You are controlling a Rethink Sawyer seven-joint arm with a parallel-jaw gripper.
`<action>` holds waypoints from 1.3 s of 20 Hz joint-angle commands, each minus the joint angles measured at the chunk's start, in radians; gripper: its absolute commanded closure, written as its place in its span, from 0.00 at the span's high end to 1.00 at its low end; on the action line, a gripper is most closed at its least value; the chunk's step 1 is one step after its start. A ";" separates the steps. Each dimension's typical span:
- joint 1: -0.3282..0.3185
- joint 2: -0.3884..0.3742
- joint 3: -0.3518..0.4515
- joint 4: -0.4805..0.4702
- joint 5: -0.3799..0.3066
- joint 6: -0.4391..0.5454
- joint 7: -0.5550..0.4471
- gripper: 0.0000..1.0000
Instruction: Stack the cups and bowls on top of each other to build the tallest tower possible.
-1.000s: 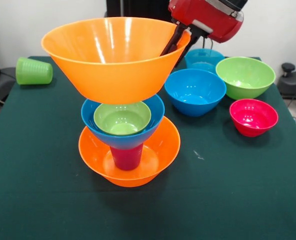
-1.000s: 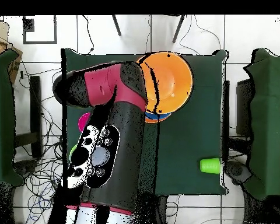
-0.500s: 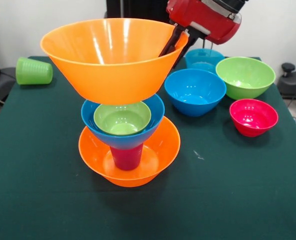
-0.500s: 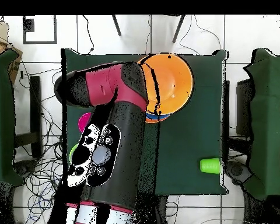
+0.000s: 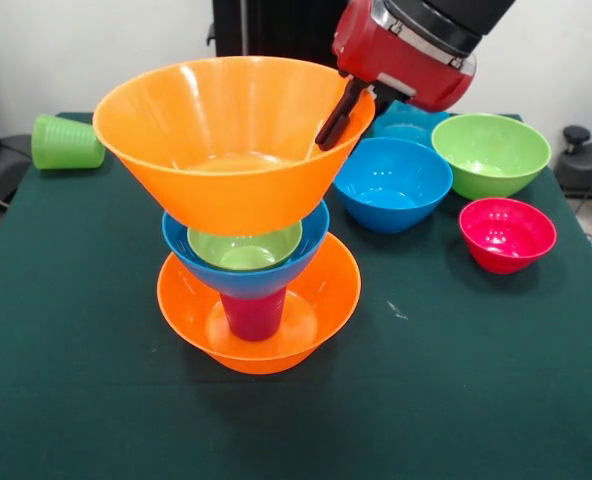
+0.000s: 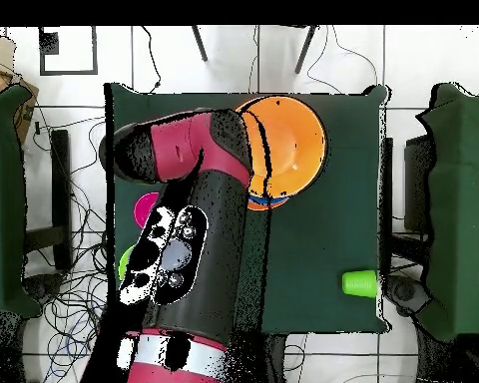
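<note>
My gripper (image 5: 328, 134) is shut on the right rim of a large orange bowl (image 5: 226, 150), which hangs tilted toward the camera; one dark finger shows inside it. Its base sits just over the tower (image 5: 251, 285). The tower is an orange bowl (image 5: 316, 310) on the cloth, a purple-magenta cup (image 5: 253, 314) standing in it, a blue bowl (image 5: 238, 278) on the cup and a lime green bowl (image 5: 244, 247) nested inside. From overhead, the held orange bowl (image 6: 288, 145) shows beside the arm (image 6: 189, 249), which hides the gripper.
To the right stand a blue bowl (image 5: 391, 182), a teal-blue bowl (image 5: 408, 118) behind it, a lime green bowl (image 5: 491, 152) and a small red-pink bowl (image 5: 507, 233). A light green cup (image 5: 66, 142) lies on its side at the back left, also seen overhead as the cup (image 6: 359, 283).
The held orange bowl has come down toward the tower and tipped toward the camera, now covering the back of the blue bowl's rim. The arm's head has shifted slightly.
</note>
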 commanded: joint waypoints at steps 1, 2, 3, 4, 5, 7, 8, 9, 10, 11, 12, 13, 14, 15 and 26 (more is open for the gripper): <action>0.013 0.031 0.042 -0.022 0.017 0.009 0.186 0.00; 0.015 0.031 0.041 -0.021 0.017 0.008 0.185 0.00; 0.018 0.034 0.036 -0.024 0.016 0.008 0.189 0.00; 0.022 0.034 0.033 -0.021 0.015 0.006 0.192 0.00; 0.026 0.035 0.030 -0.019 0.015 0.005 0.198 0.00; 0.029 0.034 0.029 -0.021 0.019 0.011 0.199 0.00; 0.030 0.033 0.028 -0.021 0.020 0.012 0.200 0.00; 0.031 0.031 0.028 -0.019 0.020 0.014 0.198 0.00; 0.030 0.031 0.028 -0.019 0.021 0.015 0.196 0.00; 0.030 0.030 0.028 -0.019 0.021 0.013 0.194 0.00; 0.029 0.029 0.028 -0.018 0.021 0.011 0.192 0.00; 0.030 0.031 0.027 -0.019 0.020 0.010 0.191 0.00; 0.030 0.032 0.026 -0.019 0.019 0.008 0.192 0.00; 0.030 0.032 0.026 -0.019 0.020 0.007 0.191 0.00; 0.029 0.020 0.028 0.022 0.019 -0.035 0.186 0.00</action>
